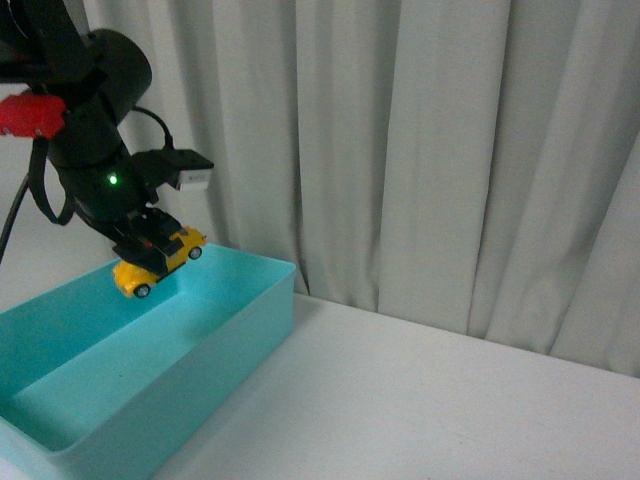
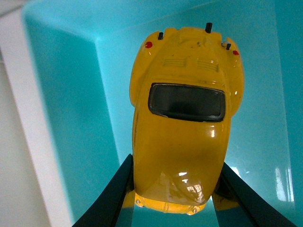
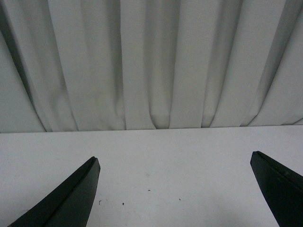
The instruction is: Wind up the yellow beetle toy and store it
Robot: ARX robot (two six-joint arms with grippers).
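Left pincer grips the small glossy yellow beetle toy car by its sides, holding it tilted in the air above the far end of the open turquoise plastic box, which sits on the white surface. Right pincer hangs spread open over that surface.

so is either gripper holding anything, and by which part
The left gripper holds the yellow beetle toy, pinched across its two sides, over the turquoise box. The right gripper is open and holds nothing.
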